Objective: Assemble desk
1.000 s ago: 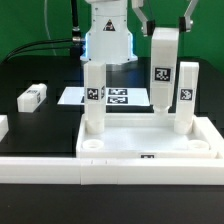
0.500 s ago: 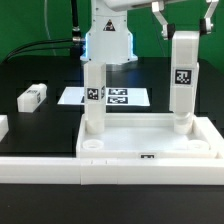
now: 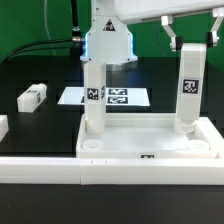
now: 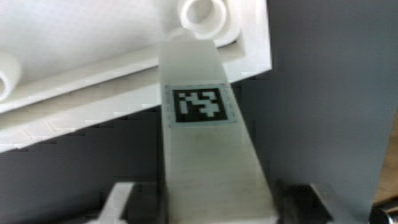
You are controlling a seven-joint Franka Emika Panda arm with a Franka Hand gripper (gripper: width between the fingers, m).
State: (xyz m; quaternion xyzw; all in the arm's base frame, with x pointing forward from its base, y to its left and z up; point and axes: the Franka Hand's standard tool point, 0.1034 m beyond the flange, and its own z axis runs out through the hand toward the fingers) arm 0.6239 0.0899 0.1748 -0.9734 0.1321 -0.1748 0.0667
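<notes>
Wrist view: end effector [image 4: 210, 200] clamps a white square leg [image 4: 205, 160] showing a black-and-white tag [image 4: 201, 105].

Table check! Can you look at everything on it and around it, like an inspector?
Surface: black table.
Job's things: tray at the front; standing leg upright at its far corner on the exterior view's left; held leg upright over the tray on the exterior view's right, cannot tell if seated; loose leg lying on the table.
Clutter: marker board behind the tray; wall along the front.
Grippers: jaws shut on the held leg's top.
Cables: black cables at the back.
Surroundings: robot base, green backdrop.
</notes>
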